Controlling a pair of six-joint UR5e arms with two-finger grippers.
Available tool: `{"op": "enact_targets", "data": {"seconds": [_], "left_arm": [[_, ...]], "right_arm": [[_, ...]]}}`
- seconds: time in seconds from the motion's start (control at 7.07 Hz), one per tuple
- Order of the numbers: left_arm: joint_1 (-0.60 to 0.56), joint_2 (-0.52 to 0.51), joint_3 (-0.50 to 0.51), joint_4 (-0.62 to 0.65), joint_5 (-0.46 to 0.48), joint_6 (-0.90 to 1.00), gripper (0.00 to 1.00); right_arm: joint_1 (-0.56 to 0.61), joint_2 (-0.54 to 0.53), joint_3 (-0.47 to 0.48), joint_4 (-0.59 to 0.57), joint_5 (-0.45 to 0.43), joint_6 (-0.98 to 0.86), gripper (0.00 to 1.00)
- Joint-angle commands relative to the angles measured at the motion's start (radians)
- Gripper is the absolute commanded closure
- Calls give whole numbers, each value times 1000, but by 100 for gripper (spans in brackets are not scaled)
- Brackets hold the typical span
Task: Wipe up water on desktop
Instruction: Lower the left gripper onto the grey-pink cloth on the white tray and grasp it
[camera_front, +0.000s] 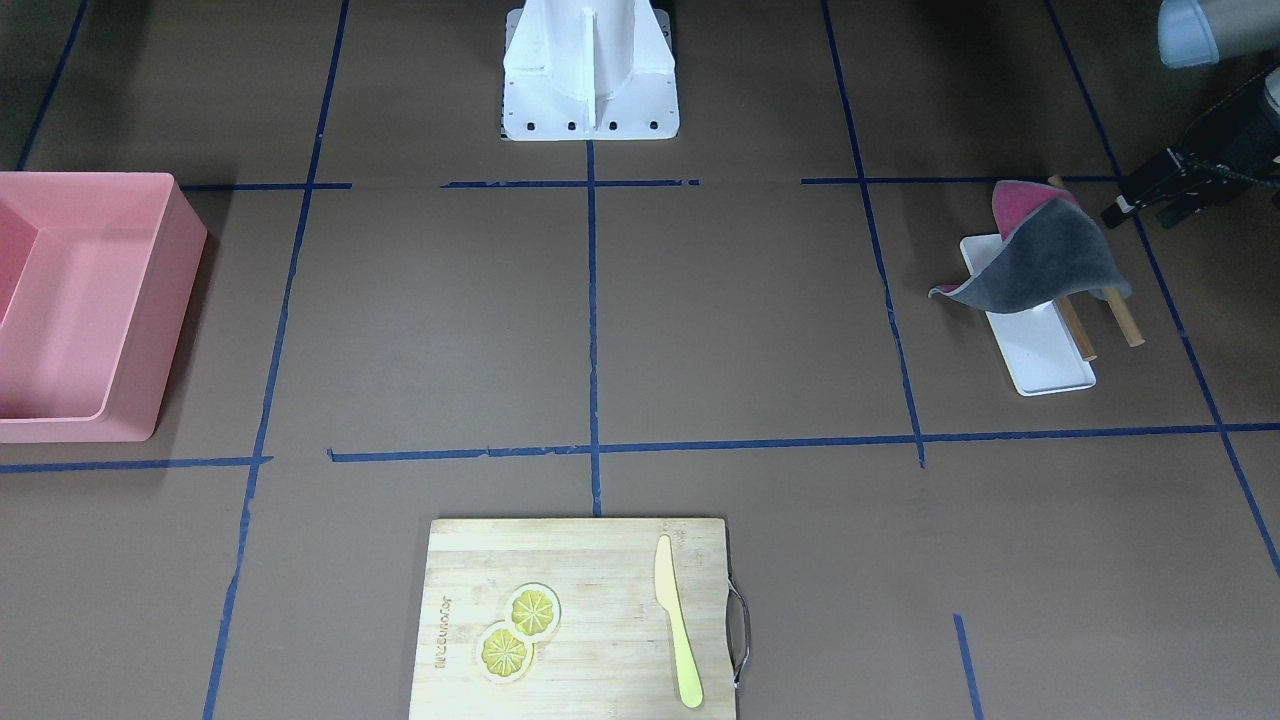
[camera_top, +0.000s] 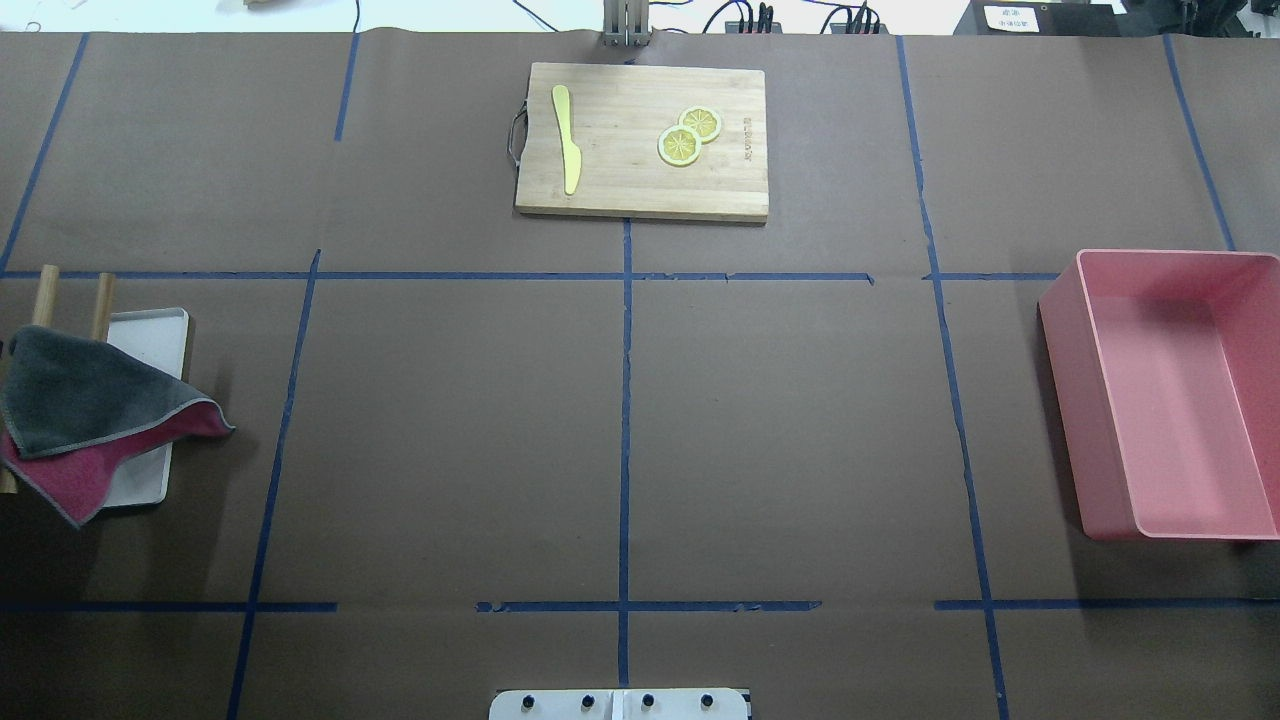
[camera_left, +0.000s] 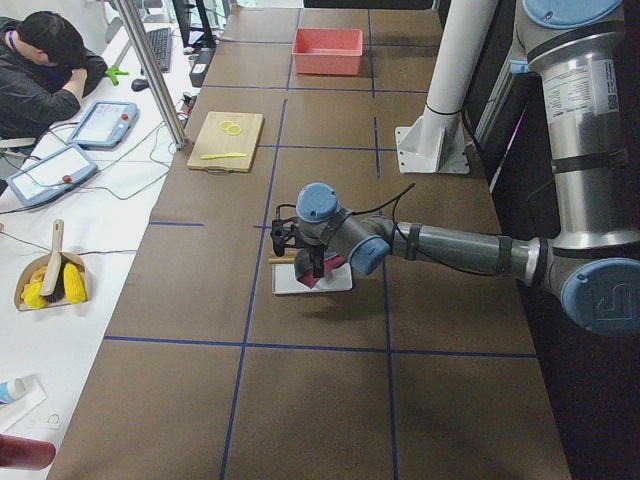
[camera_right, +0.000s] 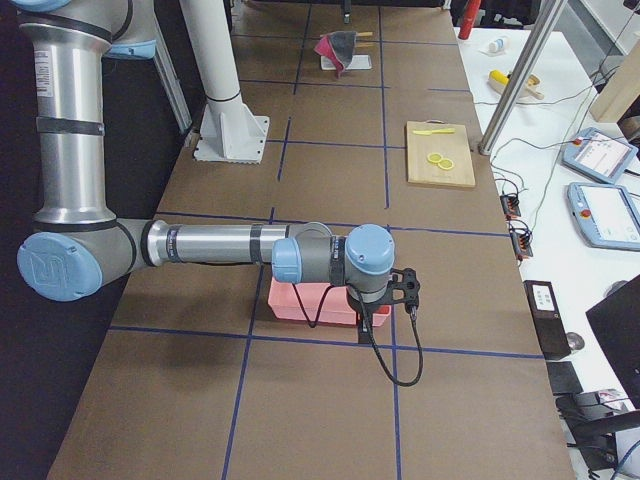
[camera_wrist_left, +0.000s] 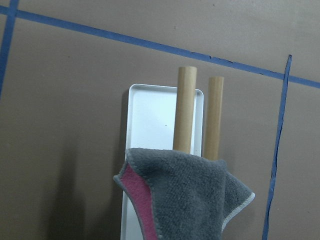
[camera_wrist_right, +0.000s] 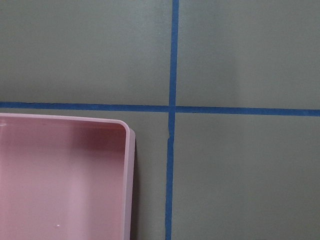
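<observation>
Left jaws hang near the cloth (camera_front: 1050, 260) at the counter's (camera_front: 740, 320) left edge, right jaws above the bin (camera_front: 90, 300); both are wide open.

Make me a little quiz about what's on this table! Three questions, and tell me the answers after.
1. True or false: the cloth lies flat on the cutting board.
2. How many lemon slices are on the board?
3. What colour is the bin? A blue, B pink, C green.

Key:
1. False. It hangs over two wooden rods.
2. Two.
3. B.
</observation>
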Motion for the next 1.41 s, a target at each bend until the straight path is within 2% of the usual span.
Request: {"op": "enact_targets", "data": {"seconds": [0.0, 0.28, 0.42, 0.57, 0.71, 0.85, 0.99, 1.13, 1.27], "left_arm": [[37, -28, 37, -6, 5, -8, 3], [51, -31, 39, -7, 21, -6, 9], [51, -29, 39, -7, 21, -6, 21], [51, -31, 39, -7, 21, -6, 26], [51, -31, 39, -7, 21, -6, 27], [51, -32, 40, -7, 21, -5, 27], [51, -32, 40, -7, 21, -5, 27], [51, -32, 48, -7, 21, -3, 27], [53, -34, 56, -10, 21, -2, 27]], "right_arm": [[0, 2, 3, 1, 0, 0, 0], [0, 2, 1, 1, 0, 0, 0], [-1, 2, 3, 1, 2, 0, 0], [-1, 5, 18, 2, 2, 0, 0], [-1, 13, 73, -1, 2, 0, 0], [-4, 13, 87, 2, 0, 3, 0], [-15, 14, 145, 2, 6, 67, 0], [-80, 13, 211, -1, 0, 183, 0], [-145, 16, 236, 1, 0, 253, 0]]}}
